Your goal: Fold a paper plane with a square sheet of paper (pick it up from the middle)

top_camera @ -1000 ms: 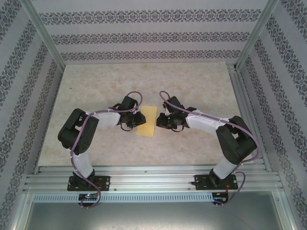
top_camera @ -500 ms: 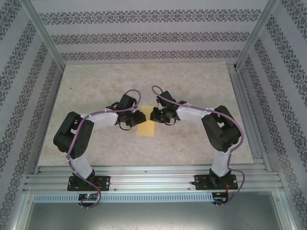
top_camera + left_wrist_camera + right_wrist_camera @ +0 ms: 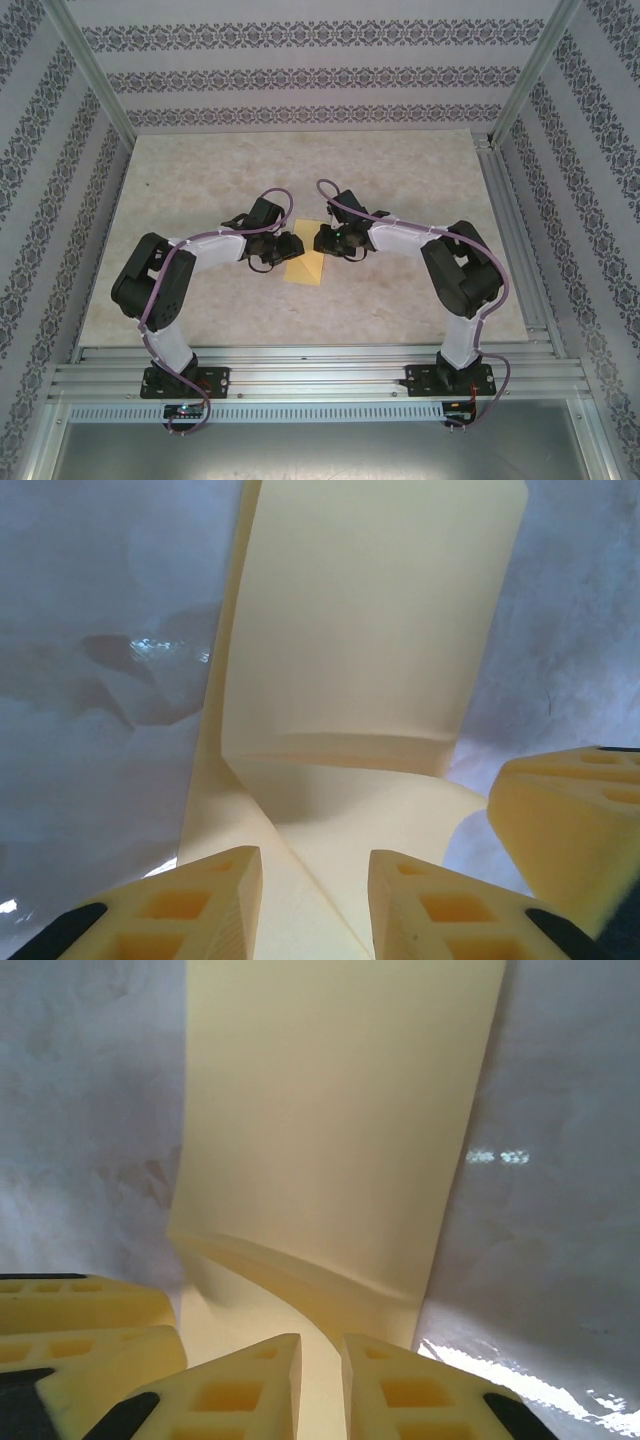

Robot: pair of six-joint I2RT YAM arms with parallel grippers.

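The left gripper stands with jaws apart over the square sheet of paper, the right gripper almost closed, grip unclear, so the fold just ahead wants even, aligned pressing.

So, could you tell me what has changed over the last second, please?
The right gripper moved left over the square sheet of paper, whose middle is now buckled. The left gripper stayed at its left edge.
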